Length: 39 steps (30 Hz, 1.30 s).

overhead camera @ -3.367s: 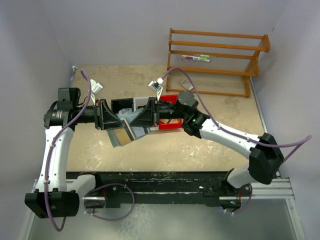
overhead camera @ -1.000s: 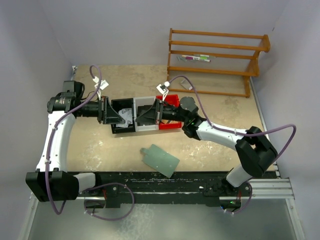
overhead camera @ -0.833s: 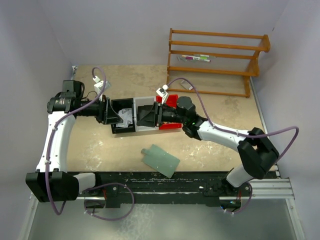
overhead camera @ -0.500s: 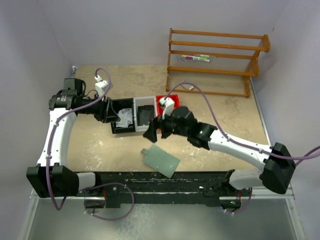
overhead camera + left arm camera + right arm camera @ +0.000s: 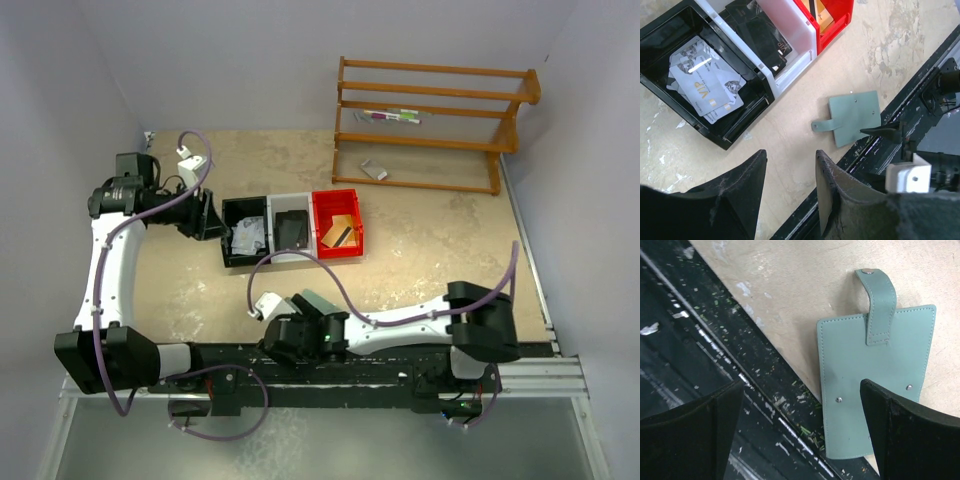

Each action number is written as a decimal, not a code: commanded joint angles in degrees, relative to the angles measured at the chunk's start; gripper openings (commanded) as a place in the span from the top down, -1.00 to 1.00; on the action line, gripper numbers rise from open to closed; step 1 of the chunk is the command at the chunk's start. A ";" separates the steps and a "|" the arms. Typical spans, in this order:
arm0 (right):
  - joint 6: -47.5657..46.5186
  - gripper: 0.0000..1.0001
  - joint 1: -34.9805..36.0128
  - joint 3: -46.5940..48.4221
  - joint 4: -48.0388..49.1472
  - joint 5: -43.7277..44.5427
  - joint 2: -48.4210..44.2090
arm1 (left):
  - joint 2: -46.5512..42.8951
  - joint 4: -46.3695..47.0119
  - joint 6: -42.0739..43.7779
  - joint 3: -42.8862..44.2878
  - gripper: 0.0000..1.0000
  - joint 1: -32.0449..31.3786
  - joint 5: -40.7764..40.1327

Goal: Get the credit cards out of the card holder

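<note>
Light grey-blue credit cards (image 5: 705, 90) lie piled in the black bin (image 5: 228, 210), seen from above as pale cards (image 5: 248, 238). The white bin (image 5: 290, 200) holds a black card (image 5: 762, 35). An orange-yellow card (image 5: 340, 230) lies in the red bin (image 5: 355, 215). The grey-green card holder (image 5: 880, 385) lies flat at the table's near edge with its strap (image 5: 880, 305) unfastened. My right gripper (image 5: 801, 385) hangs wide open just over its near-left corner and hides most of the card holder (image 5: 318, 298) from above. My left gripper (image 5: 790, 157) is open and empty, left of the black bin.
A black rail (image 5: 400, 355) runs along the near table edge, and the holder's corner overhangs it. A wooden rack (image 5: 435, 120) stands at the back right with a small grey scrap (image 5: 373, 170) in front of it. Walls close in on the left and right.
My right arm has swung back from the bins to the near edge and opened over the holder. My left gripper has drawn back left from the card holder and opened.
</note>
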 commanded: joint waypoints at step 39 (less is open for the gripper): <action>-4.99 1.00 -6.80 -3.65 6.53 -0.40 -0.43 | -13.10 -2.42 28.35 -7.91 0.09 1.15 10.55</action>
